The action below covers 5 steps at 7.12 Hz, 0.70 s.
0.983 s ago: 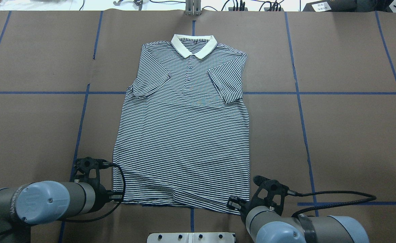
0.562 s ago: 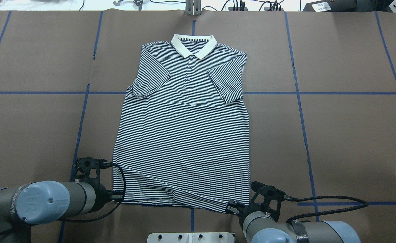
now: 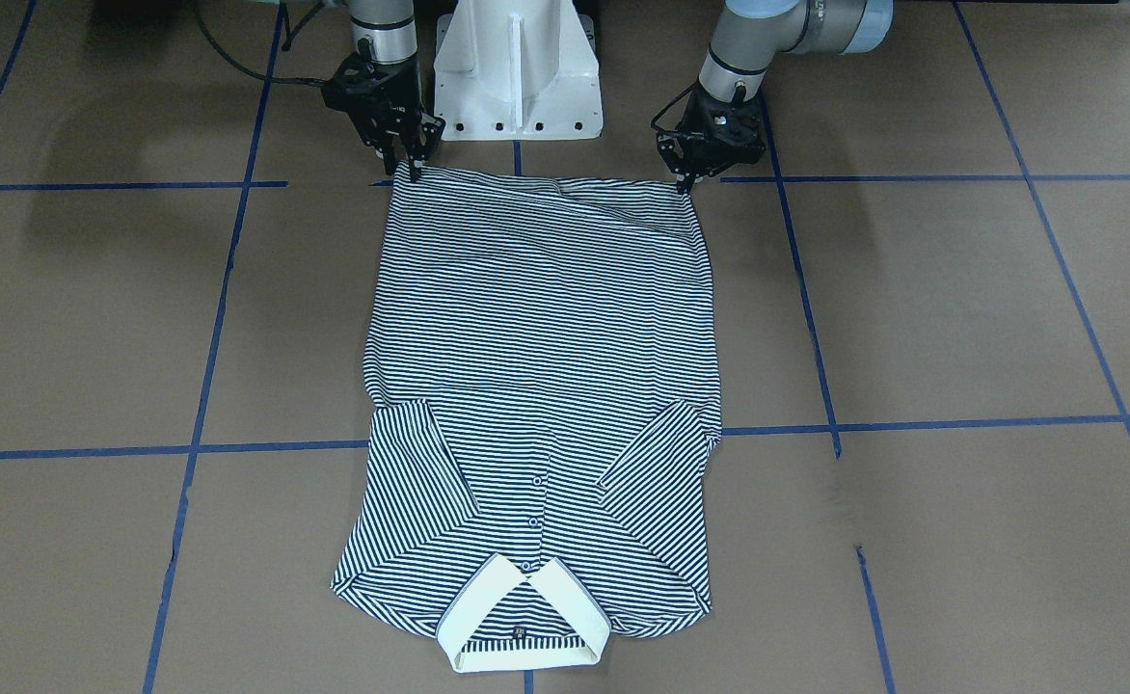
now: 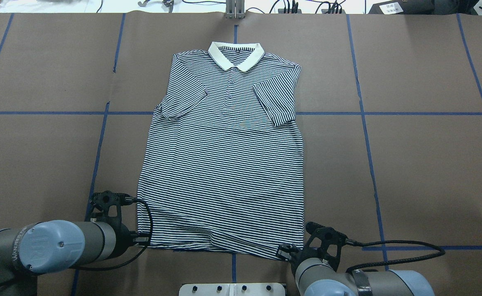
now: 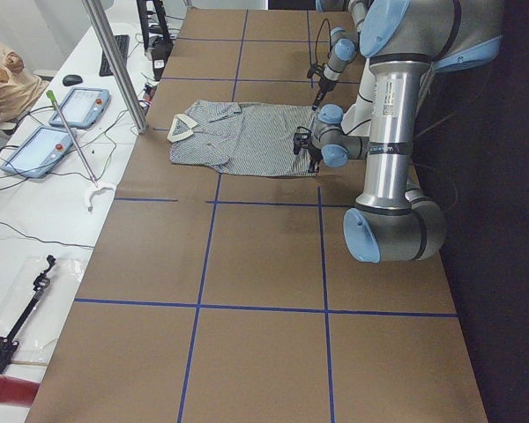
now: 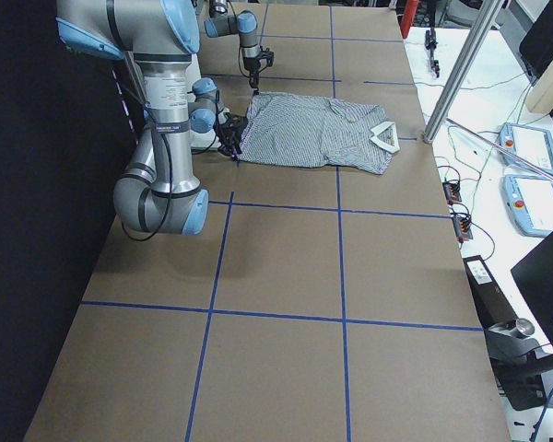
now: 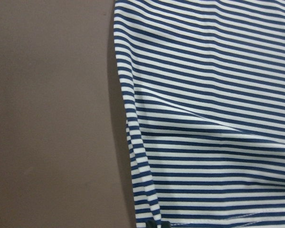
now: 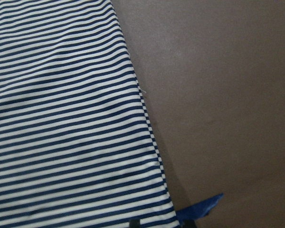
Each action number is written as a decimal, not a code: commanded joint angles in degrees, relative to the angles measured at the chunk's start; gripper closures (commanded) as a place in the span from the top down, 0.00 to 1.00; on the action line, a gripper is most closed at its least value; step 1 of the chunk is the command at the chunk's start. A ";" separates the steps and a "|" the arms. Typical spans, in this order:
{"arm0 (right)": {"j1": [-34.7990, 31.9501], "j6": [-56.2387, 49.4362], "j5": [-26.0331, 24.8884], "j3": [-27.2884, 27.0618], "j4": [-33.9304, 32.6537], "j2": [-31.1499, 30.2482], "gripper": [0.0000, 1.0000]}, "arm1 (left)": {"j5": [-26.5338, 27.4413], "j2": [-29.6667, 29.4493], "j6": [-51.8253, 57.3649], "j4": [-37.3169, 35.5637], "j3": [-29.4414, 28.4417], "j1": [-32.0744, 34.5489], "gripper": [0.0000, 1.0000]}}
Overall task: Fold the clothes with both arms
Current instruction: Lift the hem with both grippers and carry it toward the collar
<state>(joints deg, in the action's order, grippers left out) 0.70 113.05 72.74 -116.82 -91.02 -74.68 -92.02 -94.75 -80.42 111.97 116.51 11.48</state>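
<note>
The navy-and-white striped polo shirt [image 4: 224, 164] lies flat, front up, both sleeves folded in, cream collar [image 4: 236, 55] at the far side. My left gripper [image 4: 139, 238] is down at the hem's near left corner; in the left wrist view the striped cloth [image 7: 209, 118] creases toward its tips, which look shut on that corner. My right gripper [image 4: 287, 250] sits low at the hem's near right corner, its fingers apart on either side of the shirt's edge [image 8: 156, 166]. In the front-facing view the left gripper [image 3: 684, 183] and right gripper [image 3: 413, 173] both touch the hem line.
Brown paper marked with blue tape lines [image 4: 364, 123] covers the table. The white pedestal base [image 3: 517, 67] stands just behind the hem between the arms. Cables and small devices [image 4: 290, 6] lie along the far edge. Tablets [image 5: 35, 145] sit on a side bench.
My right arm has lowered slightly onto the hem's right corner. The left arm and the shirt have stayed put.
</note>
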 commanded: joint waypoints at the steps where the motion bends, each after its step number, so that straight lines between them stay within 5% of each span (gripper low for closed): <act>1: 0.00 0.59 -0.23 0.28 0.14 0.06 0.18 | 0.00 0.00 0.00 0.00 0.20 -0.06 0.00; 2: 0.00 0.77 -0.41 0.19 -0.03 -0.11 0.00 | 0.00 0.00 0.00 0.00 0.20 -0.06 0.00; 5: -1.83 -3.24 0.02 -4.35 -0.38 -2.82 0.00 | -0.61 0.61 0.61 -1.39 5.17 0.29 0.00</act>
<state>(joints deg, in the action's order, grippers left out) -0.29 112.26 72.34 -118.10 -91.30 -75.73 -92.32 -94.65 -80.23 111.59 118.42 11.51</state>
